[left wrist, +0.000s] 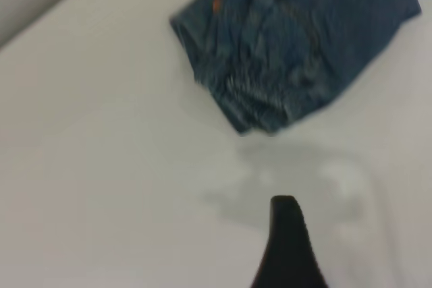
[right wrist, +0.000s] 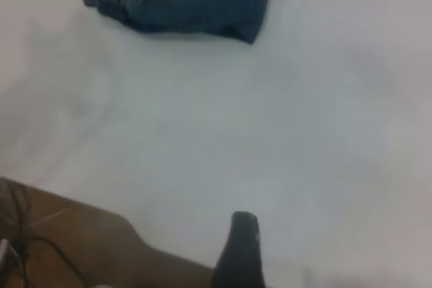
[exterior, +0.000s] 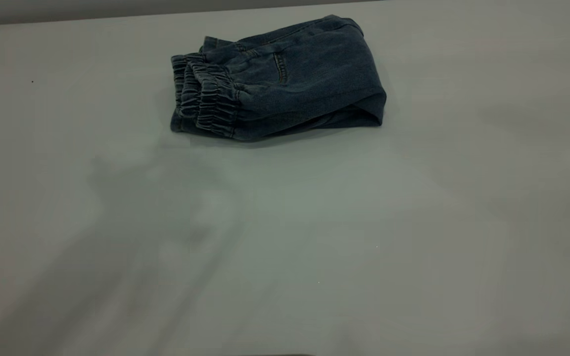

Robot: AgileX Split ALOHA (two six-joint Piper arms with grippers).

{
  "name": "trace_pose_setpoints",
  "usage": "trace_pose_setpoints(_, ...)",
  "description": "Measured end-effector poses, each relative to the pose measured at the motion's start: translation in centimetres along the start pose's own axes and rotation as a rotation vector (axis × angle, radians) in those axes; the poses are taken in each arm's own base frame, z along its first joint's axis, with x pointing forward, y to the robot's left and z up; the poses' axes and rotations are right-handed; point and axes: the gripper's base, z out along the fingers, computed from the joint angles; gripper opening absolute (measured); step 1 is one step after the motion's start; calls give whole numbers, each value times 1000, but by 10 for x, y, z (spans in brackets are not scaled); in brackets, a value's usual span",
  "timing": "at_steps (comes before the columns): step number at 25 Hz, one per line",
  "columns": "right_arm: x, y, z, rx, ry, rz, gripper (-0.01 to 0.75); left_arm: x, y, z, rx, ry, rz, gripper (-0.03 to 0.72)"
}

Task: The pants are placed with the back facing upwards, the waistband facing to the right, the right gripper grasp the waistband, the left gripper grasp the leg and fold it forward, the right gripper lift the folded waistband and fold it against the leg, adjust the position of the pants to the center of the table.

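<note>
Left gripper (left wrist: 289,247): absent from the exterior view. In the left wrist view, 1 black finger shows, tapering to a blunt rounded tip, held clear above the surface and touching nothing. Its partner is out of view.

Right gripper (right wrist: 239,254): absent from the exterior view. In the right wrist view, 1 black finger shows with a rounded tip, raised and touching nothing. Its partner is out of view.

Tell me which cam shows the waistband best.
Exterior view: the gathered waistband faces the camera, its stacked ruched layers sharp at the left end of the folded pants. Left wrist view shows it blurred; right wrist view catches only a cropped corner.
</note>
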Motion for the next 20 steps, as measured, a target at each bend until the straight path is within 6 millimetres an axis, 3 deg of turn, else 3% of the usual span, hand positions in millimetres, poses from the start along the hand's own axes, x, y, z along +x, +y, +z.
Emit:
trace_pose_setpoints(9, 79, 7, -24, 38, -159, -43, 594, 102, -11, -45, 4, 25, -81, 473)
trace_pose_setpoints(20, 131, -7, 6, 95, -142, -14, 586, 210, -25, -61, 0, -7, -96, 473)
